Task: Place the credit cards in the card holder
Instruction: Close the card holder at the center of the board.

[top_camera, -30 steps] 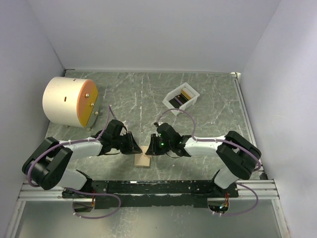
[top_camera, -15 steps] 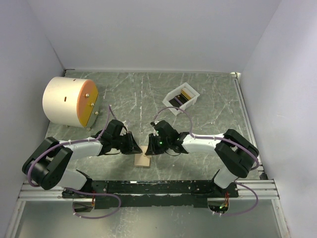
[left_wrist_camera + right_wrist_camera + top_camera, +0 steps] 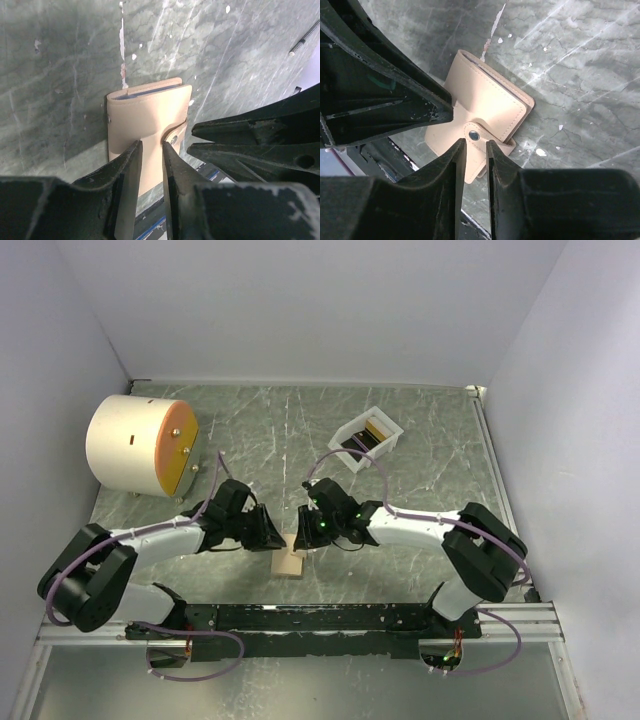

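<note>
The white open box (image 3: 366, 437) stands at the back right with a dark card (image 3: 357, 446) and a yellow-orange card (image 3: 376, 430) in it. No card lies loose in view. The closed tan wallet (image 3: 288, 560) lies near the front between both arms. My left gripper (image 3: 274, 537) hovers over its left part (image 3: 142, 117), jaws a narrow gap apart and empty (image 3: 151, 149). My right gripper (image 3: 304, 536) is over the wallet's snap strap (image 3: 476, 137), jaws a narrow gap apart, the strap's end between the fingertips (image 3: 475, 146).
A large cream cylinder with an orange face (image 3: 140, 445) lies at the back left. White walls close in the green mat (image 3: 270, 430) on three sides. The black rail (image 3: 330, 618) carrying the arm bases runs along the front edge.
My right gripper has edged a little left over the wallet. The left arm's elbow has shifted slightly. The wallet and the white box have not moved.
</note>
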You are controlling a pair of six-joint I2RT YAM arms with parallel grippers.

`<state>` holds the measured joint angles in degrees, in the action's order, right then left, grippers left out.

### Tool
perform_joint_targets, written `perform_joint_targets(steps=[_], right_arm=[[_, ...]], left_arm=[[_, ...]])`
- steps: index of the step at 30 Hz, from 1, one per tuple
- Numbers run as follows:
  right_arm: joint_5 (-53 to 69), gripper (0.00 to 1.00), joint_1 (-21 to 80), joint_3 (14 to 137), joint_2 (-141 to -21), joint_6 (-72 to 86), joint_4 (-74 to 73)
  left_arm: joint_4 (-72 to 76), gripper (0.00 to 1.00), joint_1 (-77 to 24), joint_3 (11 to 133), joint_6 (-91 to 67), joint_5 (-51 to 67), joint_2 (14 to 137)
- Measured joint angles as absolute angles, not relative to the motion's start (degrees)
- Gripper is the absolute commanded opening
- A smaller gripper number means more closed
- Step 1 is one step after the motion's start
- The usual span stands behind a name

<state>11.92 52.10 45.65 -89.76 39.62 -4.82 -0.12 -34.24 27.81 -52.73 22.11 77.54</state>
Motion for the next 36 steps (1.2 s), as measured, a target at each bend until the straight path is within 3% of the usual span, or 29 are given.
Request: perform_joint_targets(steps=[18,36], right_arm=[[8.97,0.25,52.1,49.23,-89.56,37.15,-7.51],[10.5,0.27,52.1,49.06,-91.88,36.14,-7.55]], left_arm=[[1.76,0.27,-34.28,26.85,-52.71,22.7,79.85],[1.43,0.26,-34.3,27.18,-52.75,22.65,80.25]])
